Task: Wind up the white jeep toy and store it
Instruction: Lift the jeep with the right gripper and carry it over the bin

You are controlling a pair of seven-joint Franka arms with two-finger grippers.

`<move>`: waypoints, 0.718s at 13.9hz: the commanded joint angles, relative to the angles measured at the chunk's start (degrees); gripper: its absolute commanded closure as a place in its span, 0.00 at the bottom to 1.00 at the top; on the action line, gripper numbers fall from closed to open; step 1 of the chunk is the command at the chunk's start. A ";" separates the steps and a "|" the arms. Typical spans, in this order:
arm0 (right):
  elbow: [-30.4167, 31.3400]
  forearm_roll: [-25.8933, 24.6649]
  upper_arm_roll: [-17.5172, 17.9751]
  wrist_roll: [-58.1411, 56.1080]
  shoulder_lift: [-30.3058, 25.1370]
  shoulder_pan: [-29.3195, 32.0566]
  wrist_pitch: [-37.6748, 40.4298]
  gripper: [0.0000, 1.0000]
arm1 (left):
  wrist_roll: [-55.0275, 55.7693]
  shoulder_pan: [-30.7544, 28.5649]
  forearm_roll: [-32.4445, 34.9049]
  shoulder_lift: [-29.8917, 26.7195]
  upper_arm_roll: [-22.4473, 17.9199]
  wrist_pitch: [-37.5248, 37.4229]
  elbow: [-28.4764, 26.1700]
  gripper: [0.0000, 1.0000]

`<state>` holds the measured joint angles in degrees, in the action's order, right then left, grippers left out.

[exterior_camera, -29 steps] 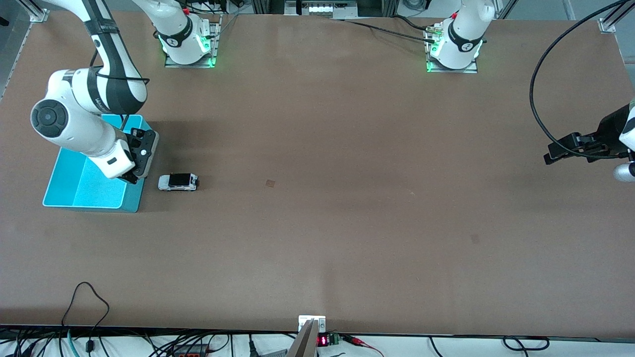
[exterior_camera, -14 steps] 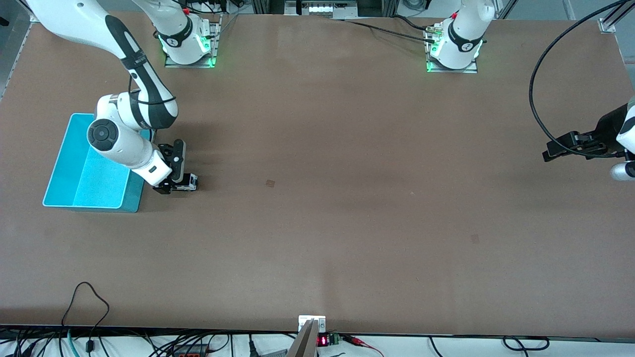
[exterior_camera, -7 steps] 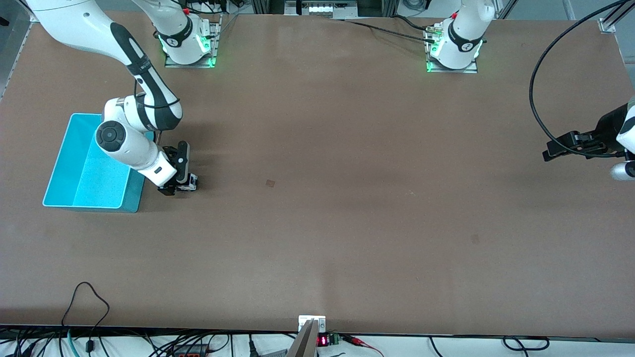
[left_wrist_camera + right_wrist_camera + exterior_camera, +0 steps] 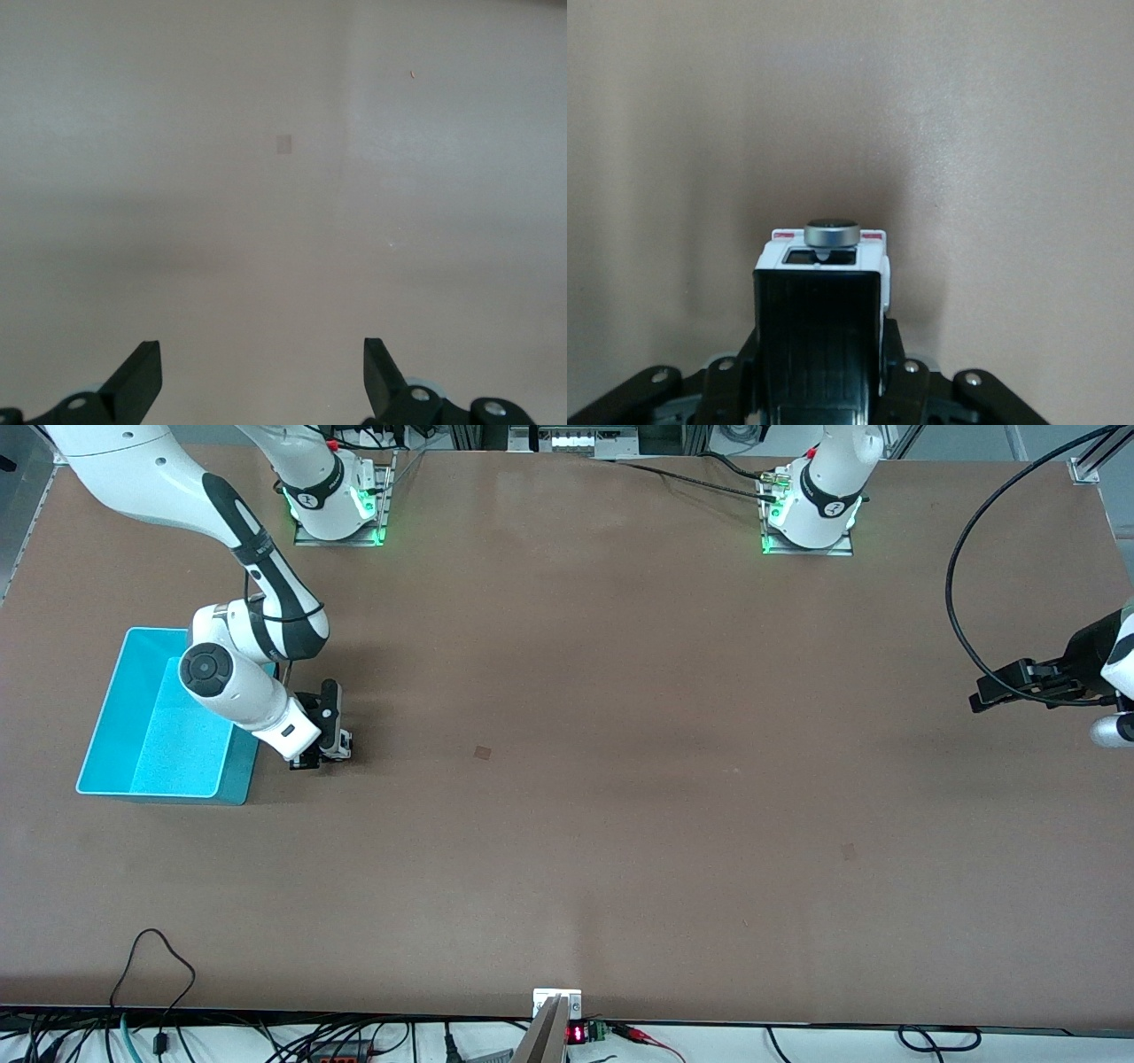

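Note:
The white jeep toy (image 4: 340, 746) sits on the brown table beside the cyan bin (image 4: 237, 778), toward the right arm's end. My right gripper (image 4: 321, 754) is down on it and shut on its sides. In the right wrist view the jeep (image 4: 822, 305) fills the gap between the jaws, its black roof up and a grey round spare wheel (image 4: 832, 233) at its end; my right gripper (image 4: 822, 363) shows on both sides of it. My left gripper (image 4: 982, 695) waits in the air over the left arm's end of the table, open and empty, as its wrist view (image 4: 261, 381) shows.
The cyan bin holds nothing that I can see. A small dark patch (image 4: 482, 753) marks the table near the middle. Cables (image 4: 151, 957) lie along the table's edge nearest the front camera.
My right gripper has moved from over the bin's edge to the jeep, come down around it and shut on it. The jeep has barely shifted. The left arm has stayed still.

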<state>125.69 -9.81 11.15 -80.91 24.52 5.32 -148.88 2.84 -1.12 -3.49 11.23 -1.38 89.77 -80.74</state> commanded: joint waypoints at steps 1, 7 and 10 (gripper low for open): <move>-0.09 -1.00 0.19 1.01 -0.96 0.65 -0.36 1.00 | -0.56 0.60 1.11 -1.04 -0.38 -0.39 -0.73 0.00; -0.62 -0.73 -0.25 11.19 -11.49 1.09 8.15 1.00 | -0.56 0.51 1.11 -1.04 -0.38 -0.21 -0.64 0.00; -0.97 -0.56 -1.56 17.17 -15.55 3.90 8.87 1.00 | -0.56 0.51 1.11 -1.04 -0.38 0.05 -0.64 0.00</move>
<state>124.03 -9.81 10.22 -67.51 12.25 7.10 -141.03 2.84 -1.12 -3.49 11.23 -1.38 89.78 -80.74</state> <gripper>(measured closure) 0.489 0.000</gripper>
